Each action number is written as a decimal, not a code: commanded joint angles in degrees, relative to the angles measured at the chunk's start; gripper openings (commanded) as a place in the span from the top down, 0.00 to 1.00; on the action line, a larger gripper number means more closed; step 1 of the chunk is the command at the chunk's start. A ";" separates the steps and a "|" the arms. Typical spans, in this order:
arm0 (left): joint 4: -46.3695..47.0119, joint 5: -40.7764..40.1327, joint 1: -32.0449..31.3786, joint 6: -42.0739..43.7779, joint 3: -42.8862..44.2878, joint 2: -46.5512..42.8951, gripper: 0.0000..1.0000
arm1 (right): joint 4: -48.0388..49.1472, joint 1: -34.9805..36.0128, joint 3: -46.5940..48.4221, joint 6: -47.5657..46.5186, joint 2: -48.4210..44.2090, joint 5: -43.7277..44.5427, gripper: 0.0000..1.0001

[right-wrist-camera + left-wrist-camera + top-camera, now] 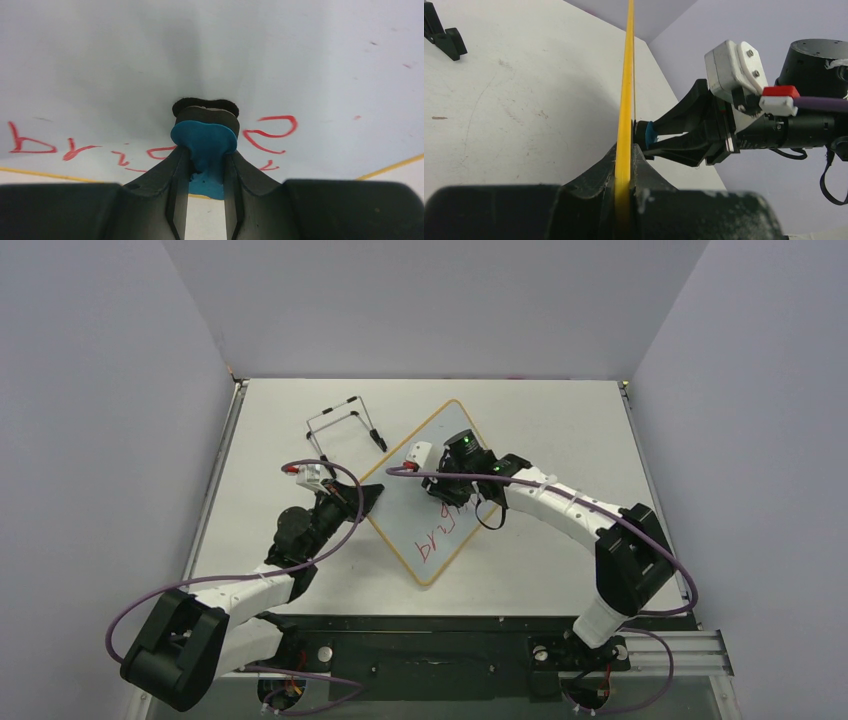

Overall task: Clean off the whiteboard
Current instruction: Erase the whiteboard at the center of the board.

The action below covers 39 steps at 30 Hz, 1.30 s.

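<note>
My left claw clamps the whiteboard edge. My right claw pinches a blue eraser, red writing at 9 o'clock.

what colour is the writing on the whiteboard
Red; the writing on the whiteboard shows best in the right wrist view, behind the eraser.
</note>
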 commanded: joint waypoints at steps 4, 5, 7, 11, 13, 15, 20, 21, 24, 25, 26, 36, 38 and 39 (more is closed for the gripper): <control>3.95 3.51 -0.74 1.81 0.69 -0.83 1.00 | 0.08 1.74 1.99 1.15 1.28 -3.06 1.00; 3.85 3.47 -0.74 2.00 0.66 -0.91 1.00 | 0.25 0.63 1.97 1.70 1.59 -2.33 1.00; 3.82 3.52 -0.74 2.09 0.57 -0.88 1.00 | -0.81 -0.80 2.15 1.10 2.26 -1.44 1.00; 3.97 3.52 -0.79 2.32 0.55 -0.69 1.00 | -4.61 -2.18 3.51 -2.21 3.67 -0.39 1.00; 4.06 3.58 -0.79 2.35 0.55 -0.68 1.00 | -6.73 -2.15 3.82 -4.37 4.17 -1.97 1.00; 4.13 3.60 -0.75 2.28 0.43 -0.79 1.00 | -9.02 -1.77 4.54 -6.33 4.86 -4.00 1.00; 3.95 3.47 -0.76 2.43 0.22 -1.24 1.00 | -11.56 1.94 5.02 -9.21 5.83 -6.72 1.00; 3.98 3.42 -0.77 2.39 0.14 -1.32 1.00 | -11.62 2.52 5.08 -9.27 5.80 -6.94 1.00; 3.99 3.39 -0.68 2.44 0.07 -1.43 1.00 | -11.58 4.69 5.63 -8.87 5.61 -8.92 1.00; 3.97 3.43 -0.67 2.44 0.10 -1.51 1.00 | -11.41 4.66 5.98 -8.45 5.55 -9.77 1.00; 3.98 3.34 -0.68 2.44 0.01 -1.52 1.00 | -10.49 4.45 6.10 -7.18 5.16 -9.91 1.00; 4.99 3.46 -0.76 2.09 0.01 -0.32 1.00 | 4.21 -5.36 -0.58 5.81 -0.82 -5.28 1.00; 5.24 3.54 -0.74 1.94 0.16 0.06 1.00 | 1.58 -5.53 0.75 4.16 0.94 -5.31 1.00; 5.42 3.75 -0.74 1.90 0.18 0.12 1.00 | 0.03 -5.41 1.17 3.24 1.63 -5.92 1.00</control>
